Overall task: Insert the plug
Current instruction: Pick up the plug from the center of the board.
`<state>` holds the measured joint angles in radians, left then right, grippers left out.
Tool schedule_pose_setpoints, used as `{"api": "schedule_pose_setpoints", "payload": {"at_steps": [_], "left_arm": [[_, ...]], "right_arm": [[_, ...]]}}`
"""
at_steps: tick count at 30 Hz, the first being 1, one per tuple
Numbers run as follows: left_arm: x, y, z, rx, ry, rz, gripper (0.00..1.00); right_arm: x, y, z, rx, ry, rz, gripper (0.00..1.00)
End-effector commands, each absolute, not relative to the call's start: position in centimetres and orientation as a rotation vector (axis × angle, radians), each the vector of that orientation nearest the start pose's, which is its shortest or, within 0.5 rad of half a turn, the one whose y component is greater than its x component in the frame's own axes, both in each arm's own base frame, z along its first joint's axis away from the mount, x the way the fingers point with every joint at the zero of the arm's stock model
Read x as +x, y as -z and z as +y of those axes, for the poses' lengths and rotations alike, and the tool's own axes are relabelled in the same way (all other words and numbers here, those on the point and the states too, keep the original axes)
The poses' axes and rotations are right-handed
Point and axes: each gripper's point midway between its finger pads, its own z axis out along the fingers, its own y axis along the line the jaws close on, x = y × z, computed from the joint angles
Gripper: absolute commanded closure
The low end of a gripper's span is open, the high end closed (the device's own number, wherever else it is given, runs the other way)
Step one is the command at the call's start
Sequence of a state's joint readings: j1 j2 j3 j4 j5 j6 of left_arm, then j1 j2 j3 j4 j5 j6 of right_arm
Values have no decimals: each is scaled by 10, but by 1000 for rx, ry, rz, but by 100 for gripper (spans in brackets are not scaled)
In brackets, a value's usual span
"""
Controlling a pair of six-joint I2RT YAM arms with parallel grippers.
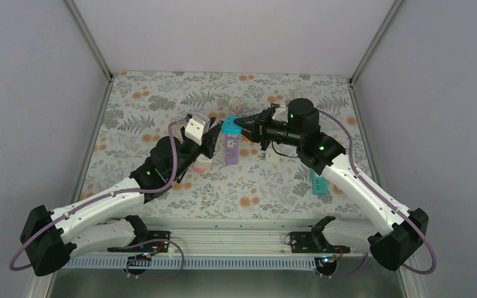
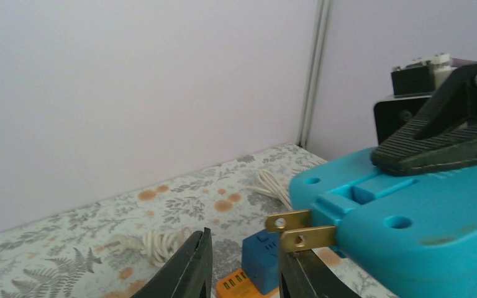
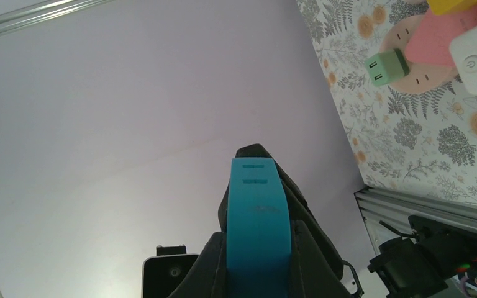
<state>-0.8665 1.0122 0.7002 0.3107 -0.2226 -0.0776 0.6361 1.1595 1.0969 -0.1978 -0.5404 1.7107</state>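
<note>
So the chunky teal plastic plug (image 1: 229,127) is up off the floral-print table (image 1: 136,99), hanging right over the far end of the purple plastic socket strip (image 1: 231,151), which lies flat around mid-table. Can't tell from above whether the plug actually touches the strip.

The right tool (image 1: 242,123) comes in from the strip's right side and is clamped on the plug body. In the right wrist view you can see its black fingers (image 3: 310,254) pressed against both flanks of the teal shell. The left wrist view shows the plug's two flat brass prongs (image 2: 299,230) totally bare, sticking out sideways and not seated in any socket.

The left tool (image 1: 213,141) sits just left of the strip's far end, really close to the plug. Its jaws are parted a moderate amount with nothing gripped between them, and the prongs hover just above one fingertip.

Other stuff around the strip:
- a flat pink block (image 1: 200,162) to the left of its near end, partly tucked under the left arm
- a small white block (image 1: 272,155) just to its right
- a second teal piece (image 1: 318,183) well off to the right, closer to the arm bases
- a coil of white cord (image 1: 230,99) beyond its far end
</note>
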Motion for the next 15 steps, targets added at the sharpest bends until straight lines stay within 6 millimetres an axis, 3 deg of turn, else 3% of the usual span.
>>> {"api": "schedule_pose_setpoints", "payload": {"at_steps": [1,5,9,12,15], "left_arm": [[274,-327,-251,411,527,1514,71],[275,-322,-251,396,533,1548,70],[272,-304,-243,340,565,1627,67],[267,-291,-237,268,621,1700,62],[256,-298,-235,201,756,1730,52]], "right_arm": [[242,-348,294,743,-1937,2274,97],[241,-347,294,693,-1915,2278,97],[244,-337,289,567,-1829,2282,97],[249,-327,286,418,-1749,2273,97],[249,-318,291,152,-1695,2244,96]]}}
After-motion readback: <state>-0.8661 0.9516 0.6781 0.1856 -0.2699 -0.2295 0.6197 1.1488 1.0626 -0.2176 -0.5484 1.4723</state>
